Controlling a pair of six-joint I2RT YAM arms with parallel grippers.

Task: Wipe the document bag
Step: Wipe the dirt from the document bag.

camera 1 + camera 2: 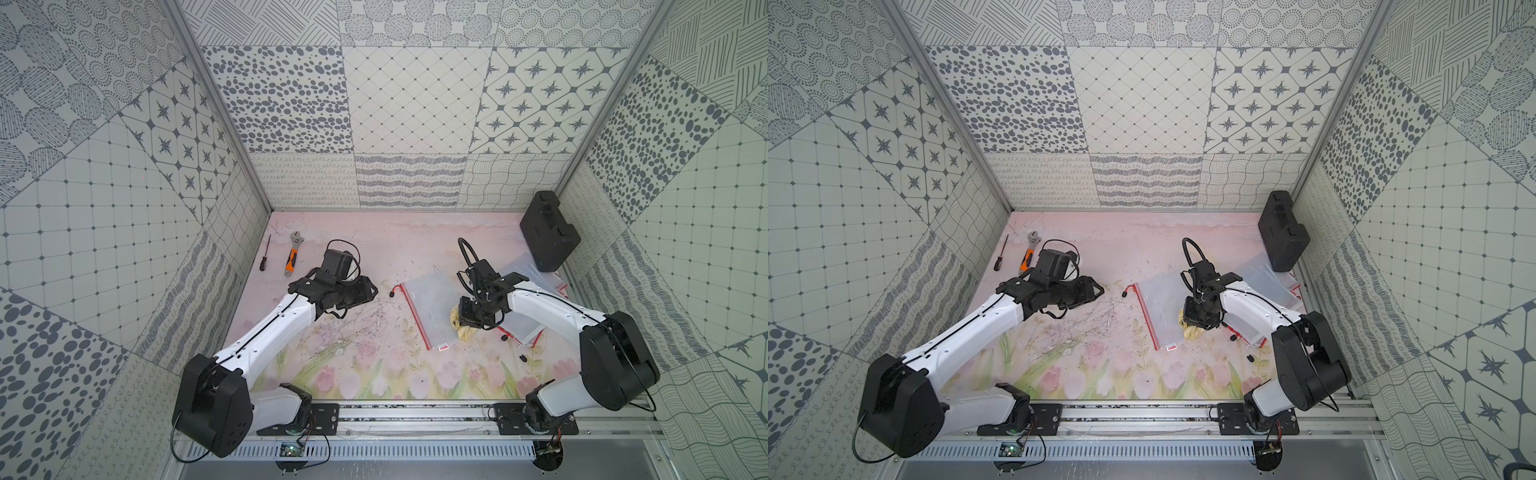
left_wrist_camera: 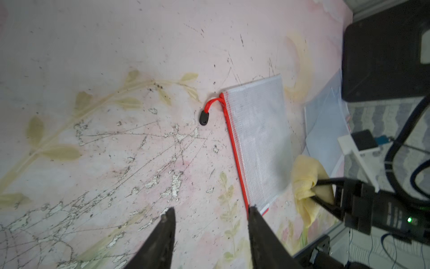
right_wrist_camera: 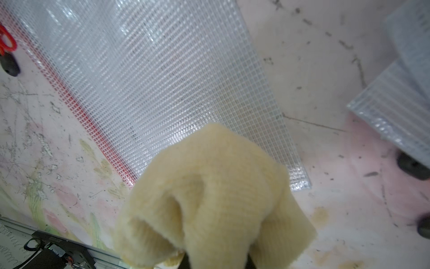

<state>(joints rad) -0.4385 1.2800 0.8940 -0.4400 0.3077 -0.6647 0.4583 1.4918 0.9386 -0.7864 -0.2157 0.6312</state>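
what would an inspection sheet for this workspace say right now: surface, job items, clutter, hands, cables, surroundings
surface: pink floral mat, scratched and speckled with dirt
job's things: clear mesh document bag with a red zip edge, lying flat; yellow cloth at its near end
clutter: wrench, screwdriver, black case, spare bags
hands: left hand open and empty, beside the bag; right hand shut on the cloth
cables: black cable loops at both wrists
surroundings: patterned walls on three sides; metal rail at the front
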